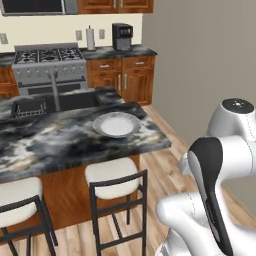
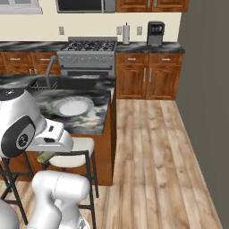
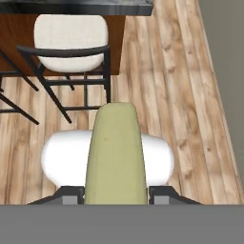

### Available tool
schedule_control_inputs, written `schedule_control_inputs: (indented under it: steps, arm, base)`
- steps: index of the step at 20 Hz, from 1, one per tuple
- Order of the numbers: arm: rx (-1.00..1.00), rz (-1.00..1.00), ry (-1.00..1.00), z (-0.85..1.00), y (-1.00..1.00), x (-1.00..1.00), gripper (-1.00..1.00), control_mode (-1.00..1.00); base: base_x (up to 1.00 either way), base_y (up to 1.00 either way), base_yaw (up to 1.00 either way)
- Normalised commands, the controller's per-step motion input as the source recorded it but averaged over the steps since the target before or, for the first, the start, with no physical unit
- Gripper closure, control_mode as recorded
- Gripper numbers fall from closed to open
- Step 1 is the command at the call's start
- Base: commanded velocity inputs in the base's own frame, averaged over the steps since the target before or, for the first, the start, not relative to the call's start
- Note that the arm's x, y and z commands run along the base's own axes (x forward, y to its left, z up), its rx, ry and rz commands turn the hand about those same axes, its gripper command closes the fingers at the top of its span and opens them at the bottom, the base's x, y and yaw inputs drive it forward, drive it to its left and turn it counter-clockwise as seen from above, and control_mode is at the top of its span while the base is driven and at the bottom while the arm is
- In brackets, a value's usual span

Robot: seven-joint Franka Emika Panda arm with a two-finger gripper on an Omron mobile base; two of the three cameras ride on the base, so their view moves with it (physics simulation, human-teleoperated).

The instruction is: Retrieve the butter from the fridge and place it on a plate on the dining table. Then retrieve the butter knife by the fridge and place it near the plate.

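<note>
— Marbled dining table (image 1: 60, 140) in the left base view?
— Yes; bears the plate (image 1: 116, 124) near its right end, two stools tucked below.
— Right base view?
— Same plate (image 2: 71, 106) on the marble; a sliver of the butter (image 2: 44, 157) peeking under the white arm.
— Hand view?
— Gripper (image 3: 116, 193) partly closed on the butter (image 3: 116, 157), held lengthwise between the jaws, above wood floor, stool (image 3: 71, 40) beyond.

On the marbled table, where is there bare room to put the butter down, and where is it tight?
The plate is empty, with bare marble between it and the table's near edge above the stools. Behind the plate it is tighter: the sink and faucet. The gripper holds the butter.
</note>
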Motion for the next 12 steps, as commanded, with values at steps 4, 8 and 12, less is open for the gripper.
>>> schedule_control_inputs:
  steps: [4,8,12]
  arm:
    - [0.00,0.00,0.00,0.00,0.00,0.00,1.00,1.00]
    - [0.00,0.00,0.00,0.00,0.00,0.00,1.00,1.00]
    - [0.00,0.00,0.00,0.00,0.00,0.00,1.00,1.00]
  base:
    - [0.53,0.20,0.00]
    - [0.63,0.31,-0.01]
    - [0.65,0.42,-0.03]
